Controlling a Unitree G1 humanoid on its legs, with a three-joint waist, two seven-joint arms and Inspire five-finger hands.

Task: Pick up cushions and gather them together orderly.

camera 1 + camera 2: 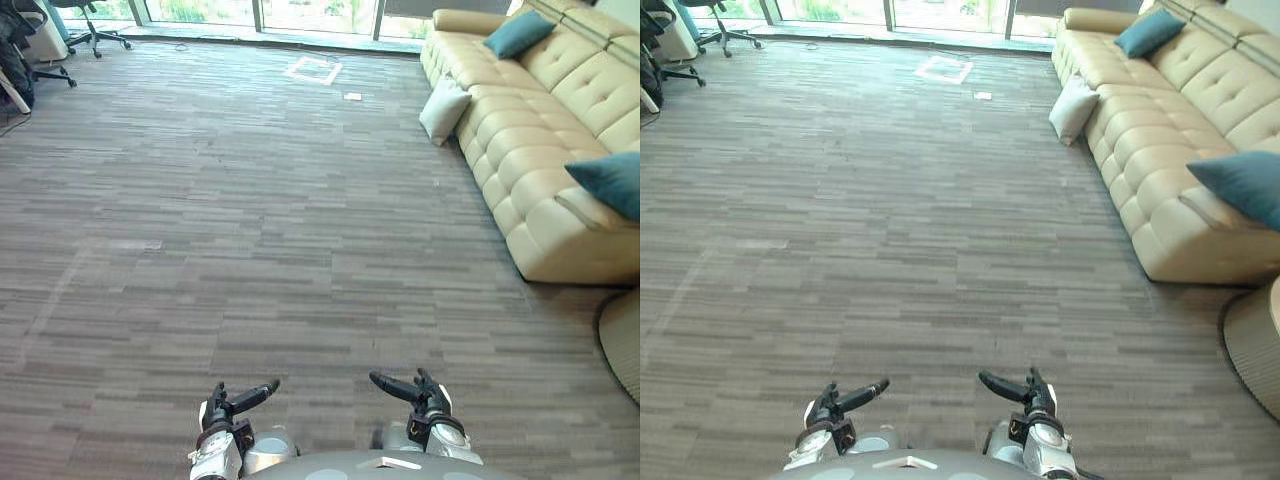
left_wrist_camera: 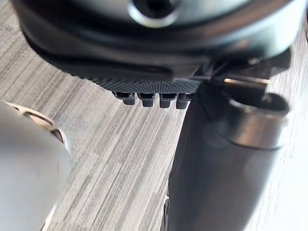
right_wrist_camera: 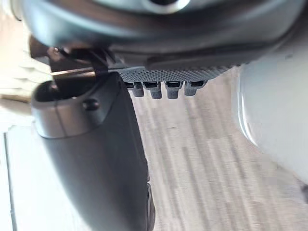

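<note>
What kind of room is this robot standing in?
Most likely an office lounge: a long cream sofa bearing teal cushions, a white cushion on the grey carpet beside it, and swivel office chairs near the windows.

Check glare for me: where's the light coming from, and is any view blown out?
Left eye view: daylight comes through the windows at the far end; the carpet pales toward them, while the sofa and white cushion are evenly lit. Right wrist view: carpet beside the right hand washes out to near white. Left wrist view: the same past the left hand, along one edge.
</note>
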